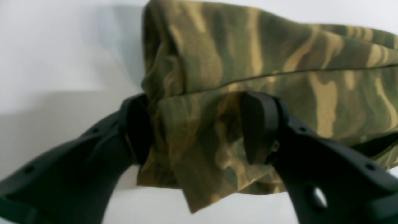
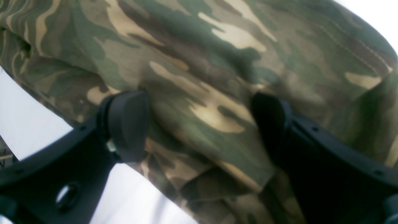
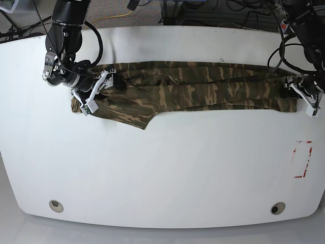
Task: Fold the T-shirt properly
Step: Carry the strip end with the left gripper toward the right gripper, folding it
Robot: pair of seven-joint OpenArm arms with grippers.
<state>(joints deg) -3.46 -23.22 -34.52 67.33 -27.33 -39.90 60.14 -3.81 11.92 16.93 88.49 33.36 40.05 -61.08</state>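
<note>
We see the T-shirt point(image 3: 188, 86) stretched out as a long, narrow band across the far half of the white table point(image 3: 162, 173), its length running from side to side, with one looser flap of cloth hanging toward the near edge close to the end on the base view's left. The right gripper point(image 3: 96, 90) sits at that end of the shirt, on the base view's left. In its wrist view the gripper point(image 2: 199, 124) has its jaws spread wide, with camouflage cloth point(image 2: 199, 62) filling the gap between the two black fingers point(image 2: 129, 124); the fingers rest against the cloth on either side, and we cannot tell whether they actually pinch it. The left gripper point(image 3: 303, 94) is at the opposite end of the shirt, on the base view's right. Its wrist view shows the gripper point(image 1: 199, 127) with its jaws partly apart and a bunched, folded end of the shirt point(image 1: 248, 62) lying between the fingers point(image 1: 258, 124), both of which touch the fabric, but it is still closing on that bunch and does not hold it yet. Beyond the shirt's right-hand end, nearer the front of the table, we see a small rectangle point(image 3: 302, 158) marked in red.
</note>
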